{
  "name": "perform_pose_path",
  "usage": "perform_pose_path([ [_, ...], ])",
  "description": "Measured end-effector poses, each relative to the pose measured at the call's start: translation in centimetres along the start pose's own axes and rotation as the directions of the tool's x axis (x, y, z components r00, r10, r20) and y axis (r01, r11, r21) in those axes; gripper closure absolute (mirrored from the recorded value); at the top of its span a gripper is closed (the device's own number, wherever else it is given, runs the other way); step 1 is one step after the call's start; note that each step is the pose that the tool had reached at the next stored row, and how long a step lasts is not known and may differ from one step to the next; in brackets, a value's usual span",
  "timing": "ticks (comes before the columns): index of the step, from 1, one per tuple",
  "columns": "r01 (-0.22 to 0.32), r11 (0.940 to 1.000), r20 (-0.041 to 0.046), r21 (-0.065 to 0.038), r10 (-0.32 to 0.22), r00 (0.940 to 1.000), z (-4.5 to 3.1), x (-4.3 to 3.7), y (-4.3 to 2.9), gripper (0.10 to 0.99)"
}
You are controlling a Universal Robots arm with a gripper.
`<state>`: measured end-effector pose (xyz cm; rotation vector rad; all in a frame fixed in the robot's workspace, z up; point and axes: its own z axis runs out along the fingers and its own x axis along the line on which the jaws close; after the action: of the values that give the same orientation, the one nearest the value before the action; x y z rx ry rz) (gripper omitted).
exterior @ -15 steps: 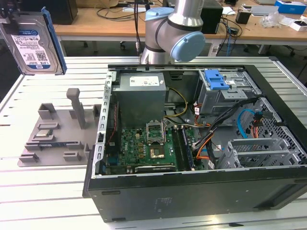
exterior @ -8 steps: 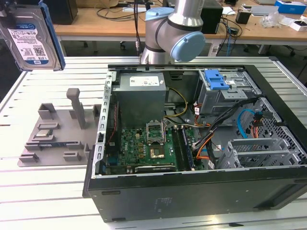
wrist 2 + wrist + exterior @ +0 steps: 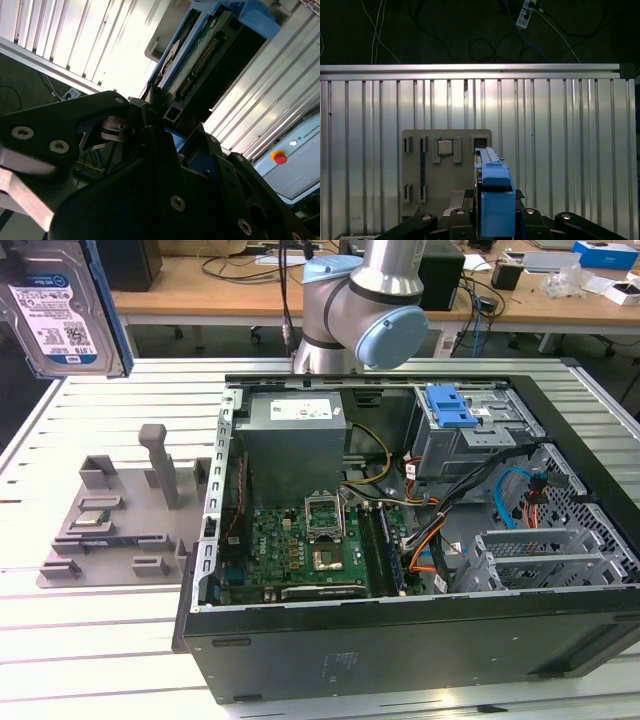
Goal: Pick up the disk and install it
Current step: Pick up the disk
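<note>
I'm working in what looks like a robotics lab: wooden desks (image 3: 185,288) strewn with cables (image 3: 238,264) and boxes (image 3: 604,254) run across the top of the exterior view, and below them the arm (image 3: 365,300) rises over a ribbed aluminium table (image 3: 100,650) carrying an opened computer case (image 3: 400,652).

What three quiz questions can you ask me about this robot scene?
1. True or false: the flat silver metal hard drive with a blue plastic bracket lies inside the open black metal computer case.
2. The gripper is: A) open, B) shut on the hard drive.
3. Fill in: the grey plastic holder tray sits to the exterior view's ____ of the case.
Key: 1 false, it is held in the air; 2 B; 3 left.
</note>
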<state>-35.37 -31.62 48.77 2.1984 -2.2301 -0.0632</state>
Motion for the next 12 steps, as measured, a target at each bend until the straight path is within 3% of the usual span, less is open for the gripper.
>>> perform_pose_path([
  [9, 0.0, 1.0, 0.0, 0.0, 0.0, 1.0, -1.77, -0.04, 0.06, 0.718],
  [12, 0.0, 1.0, 0.0, 0.0, 0.0, 1.0, -1.95, -0.04, 0.07, 0.718],
])
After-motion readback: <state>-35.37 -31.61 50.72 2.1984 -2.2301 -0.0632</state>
